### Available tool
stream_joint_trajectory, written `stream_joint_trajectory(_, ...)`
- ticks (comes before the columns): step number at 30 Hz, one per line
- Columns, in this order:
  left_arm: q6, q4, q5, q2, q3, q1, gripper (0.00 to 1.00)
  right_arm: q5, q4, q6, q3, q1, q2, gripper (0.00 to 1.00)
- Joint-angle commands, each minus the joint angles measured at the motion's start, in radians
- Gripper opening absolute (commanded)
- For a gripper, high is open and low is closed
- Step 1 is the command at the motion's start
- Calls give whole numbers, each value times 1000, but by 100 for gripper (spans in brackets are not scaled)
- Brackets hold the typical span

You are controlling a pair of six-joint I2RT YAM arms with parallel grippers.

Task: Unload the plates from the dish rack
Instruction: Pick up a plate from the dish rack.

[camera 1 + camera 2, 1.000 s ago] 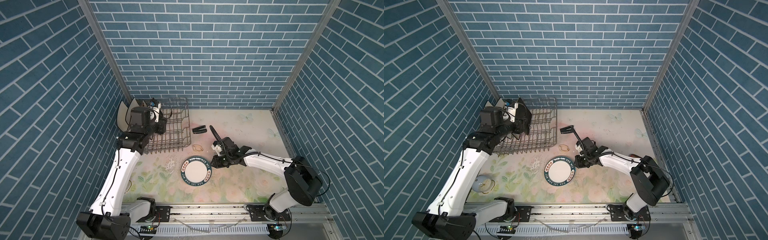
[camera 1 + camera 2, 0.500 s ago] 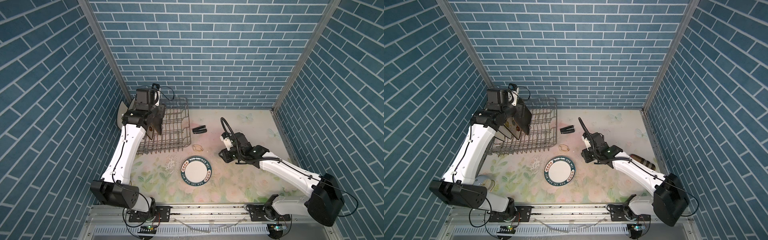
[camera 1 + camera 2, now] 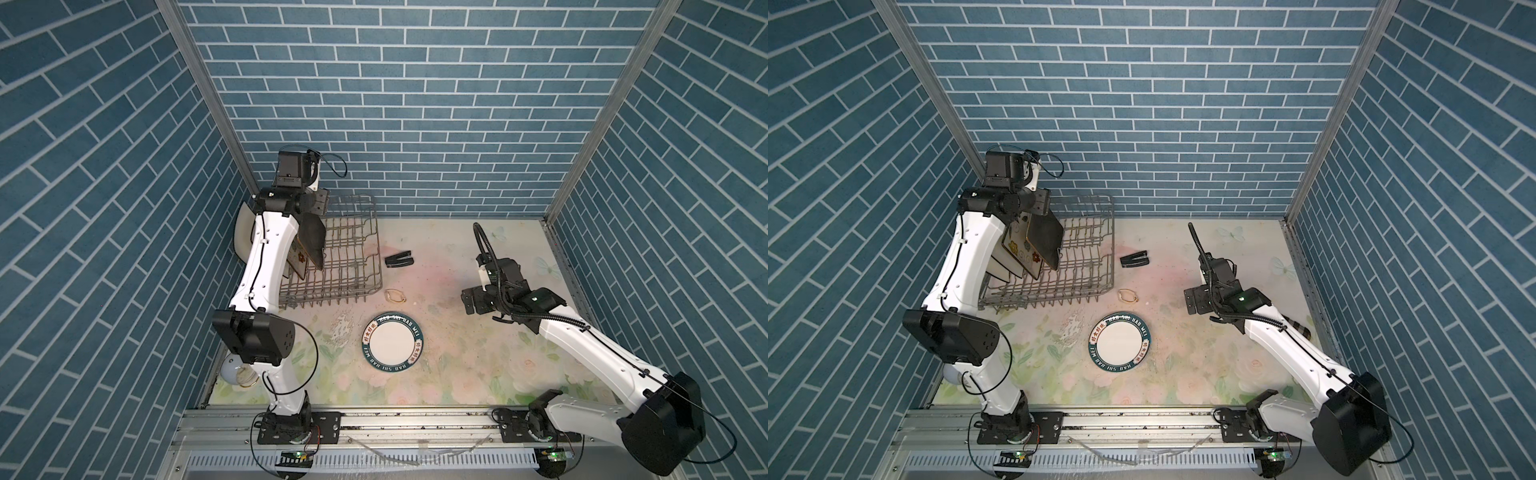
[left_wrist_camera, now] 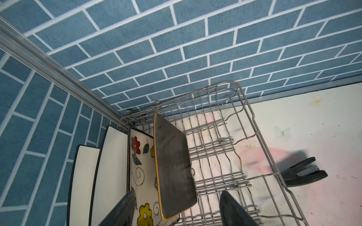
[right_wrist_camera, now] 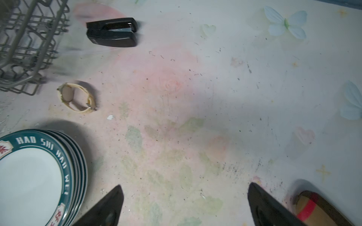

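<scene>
Your left tool (image 4: 178, 191) hangs over the dish rack (image 3: 357, 266), fingers partly open and holding nothing. The black plate (image 4: 172, 162) stands on edge between them, with the flowered plate (image 4: 140, 156) and two cream plates (image 4: 115, 166) just beside it. Your right tool (image 5: 185, 185) gapes wide above the worktop (image 5: 195, 97); the stacked round plates (image 5: 33, 176) lie near one finger.
</scene>
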Motion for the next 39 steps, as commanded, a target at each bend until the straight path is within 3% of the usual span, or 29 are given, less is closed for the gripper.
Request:
stream_joint_trajectory(1,9,-76,31,44,71,32,71,13,-33,4,56,-32,13,99)
stream_joint_trajectory(17,-15,-250,96,260,255,101,69,-269,69,22,133,-160,114,99)
stream_joint_trajectory(34,-34,-253,63,396,318,129,68,-368,177,-28,143,-171,164,99)
stream_joint_trajectory(39,-43,-250,64,437,333,132,67,-387,175,-39,182,-174,222,91)
